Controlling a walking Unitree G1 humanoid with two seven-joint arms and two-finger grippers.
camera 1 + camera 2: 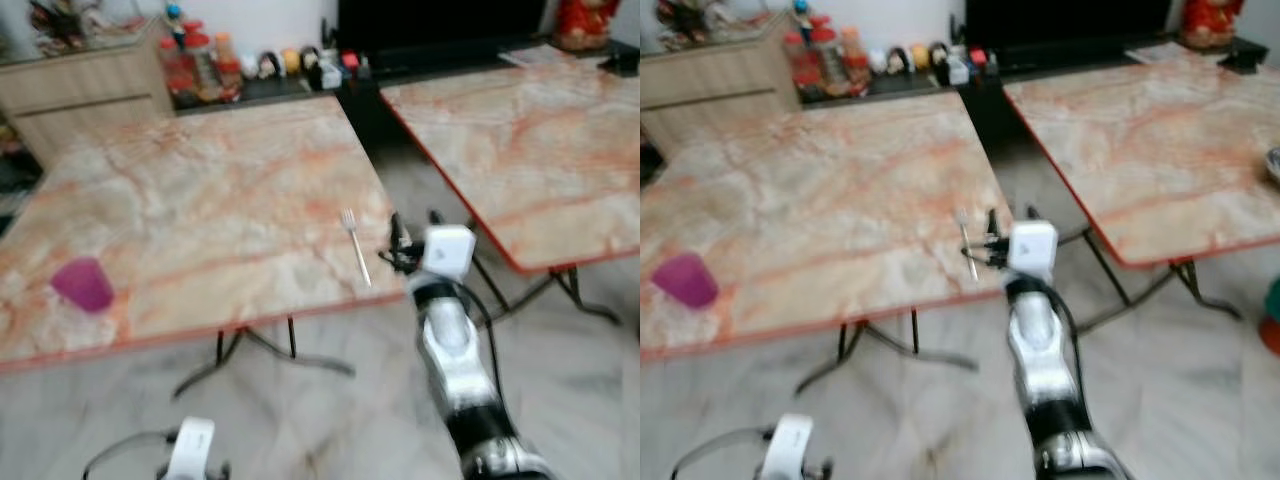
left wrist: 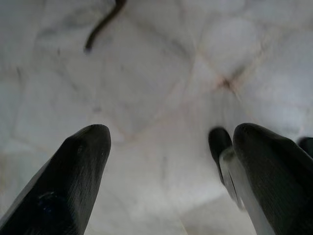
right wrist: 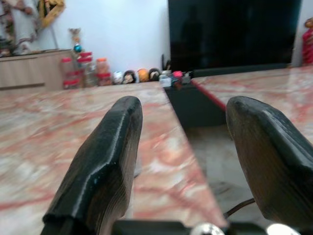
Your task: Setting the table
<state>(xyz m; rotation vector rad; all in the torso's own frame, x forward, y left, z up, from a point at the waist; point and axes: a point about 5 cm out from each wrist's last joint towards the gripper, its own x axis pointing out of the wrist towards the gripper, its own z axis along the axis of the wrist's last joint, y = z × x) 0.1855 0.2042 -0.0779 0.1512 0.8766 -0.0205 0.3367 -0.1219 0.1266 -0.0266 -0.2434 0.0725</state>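
A silver fork (image 1: 355, 243) lies on the marble table (image 1: 200, 210) near its front right corner, prongs pointing away from me. A purple cup (image 1: 84, 284) stands at the table's front left. My right gripper (image 1: 412, 232) is raised at that right corner, just right of the fork, open with nothing between its fingers (image 3: 105, 166). The left arm (image 1: 190, 450) hangs low over the floor, its gripper (image 2: 168, 161) open and empty, pointing at the pale tiles.
A second marble table (image 1: 520, 140) stands to the right, with a gap of floor between the two. At the back are a wooden cabinet (image 1: 85, 85), a low shelf with jars and small figures (image 1: 250, 65), and a dark screen (image 3: 230, 34).
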